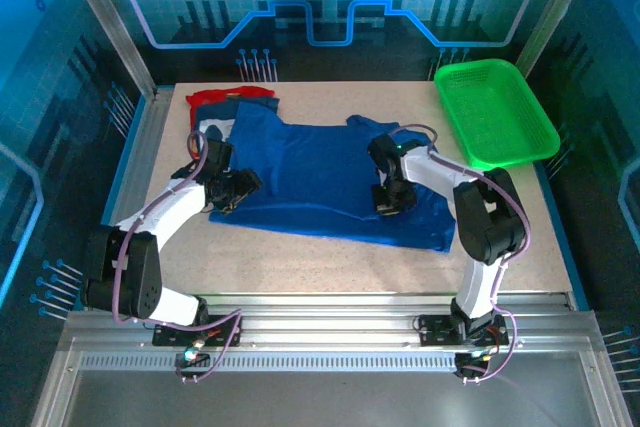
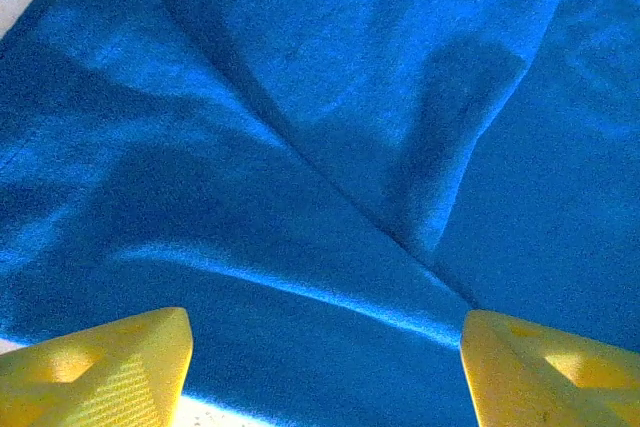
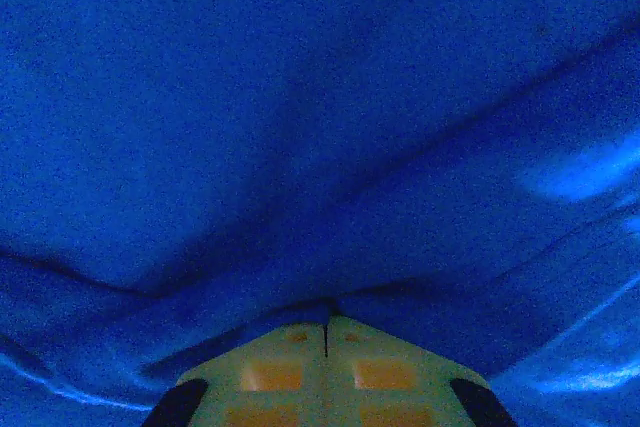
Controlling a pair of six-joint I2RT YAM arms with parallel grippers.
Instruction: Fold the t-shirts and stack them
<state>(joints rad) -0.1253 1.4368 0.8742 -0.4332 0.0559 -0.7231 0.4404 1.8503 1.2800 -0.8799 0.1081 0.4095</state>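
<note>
Your right gripper point(image 3: 327, 327) is clenched on a pinch of the blue t-shirt point(image 1: 300, 162) near its right side, and creases run to the tips. The left gripper point(image 2: 325, 337) hangs released, fingers straddling the left hem, likely ready for a matching grip. The shirt lies spread across the middle of the tabletop point(image 1: 300, 267). A red t-shirt point(image 1: 215, 97) sits at the far left corner and a green basket point(image 1: 548, 137) at the far right, so fold toward the near edge, where there is room.

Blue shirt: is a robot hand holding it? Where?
The right gripper pinches a fold of the blue t-shirt right of its middle; the left gripper holds nothing.
</note>
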